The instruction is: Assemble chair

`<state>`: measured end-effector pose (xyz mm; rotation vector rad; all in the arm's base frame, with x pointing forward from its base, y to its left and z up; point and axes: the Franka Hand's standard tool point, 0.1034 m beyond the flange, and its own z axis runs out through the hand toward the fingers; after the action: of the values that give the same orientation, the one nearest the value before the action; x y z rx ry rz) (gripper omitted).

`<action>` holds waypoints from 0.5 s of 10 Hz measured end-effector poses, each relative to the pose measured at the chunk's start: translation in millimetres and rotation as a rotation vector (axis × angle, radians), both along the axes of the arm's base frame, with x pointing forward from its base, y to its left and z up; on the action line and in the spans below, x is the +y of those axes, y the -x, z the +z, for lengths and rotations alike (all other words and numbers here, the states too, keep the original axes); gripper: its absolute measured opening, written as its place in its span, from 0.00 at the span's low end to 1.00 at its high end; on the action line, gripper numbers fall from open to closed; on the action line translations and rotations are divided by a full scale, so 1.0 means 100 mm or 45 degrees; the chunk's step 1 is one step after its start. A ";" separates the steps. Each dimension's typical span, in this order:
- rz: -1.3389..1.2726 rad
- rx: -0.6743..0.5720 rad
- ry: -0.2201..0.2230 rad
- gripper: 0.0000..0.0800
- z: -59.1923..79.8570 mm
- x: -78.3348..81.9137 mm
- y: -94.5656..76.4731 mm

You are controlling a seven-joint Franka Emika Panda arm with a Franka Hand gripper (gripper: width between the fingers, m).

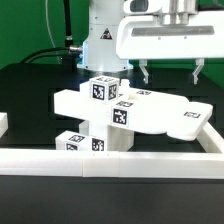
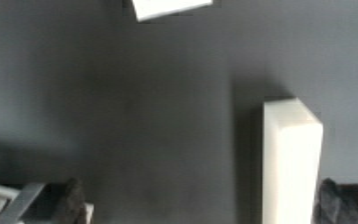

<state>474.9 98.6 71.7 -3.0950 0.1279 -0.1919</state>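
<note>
The chair parts stand clustered in the middle of the exterior view. A wide flat slab (image 1: 150, 112) lies on upright blocks (image 1: 100, 135), and a tagged cube (image 1: 101, 88) sits on top. A flat tagged piece (image 1: 188, 118) lies at the slab's right end. My gripper (image 1: 171, 72) hangs open and empty above and behind the slab, touching nothing. In the wrist view the gripper (image 2: 208, 205) shows a dark finger at each side. A white bar (image 2: 291, 165) lies on the dark table below, close to one finger (image 2: 350, 200). A white part's corner (image 2: 169, 7) shows at the far edge.
A long low white border wall (image 1: 120, 162) runs along the front and up the exterior view's right side (image 1: 212, 140), with a short piece at the left (image 1: 3, 122). The robot base (image 1: 100, 40) and cables stand behind the parts.
</note>
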 end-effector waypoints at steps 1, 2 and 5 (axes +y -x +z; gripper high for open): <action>0.034 0.076 0.008 0.81 -0.11 0.04 0.11; 0.026 0.242 -0.001 0.81 -0.10 0.02 0.14; 0.070 0.185 0.007 0.81 -0.17 0.03 0.13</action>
<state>461.6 101.5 54.5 -3.1115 0.0468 0.0352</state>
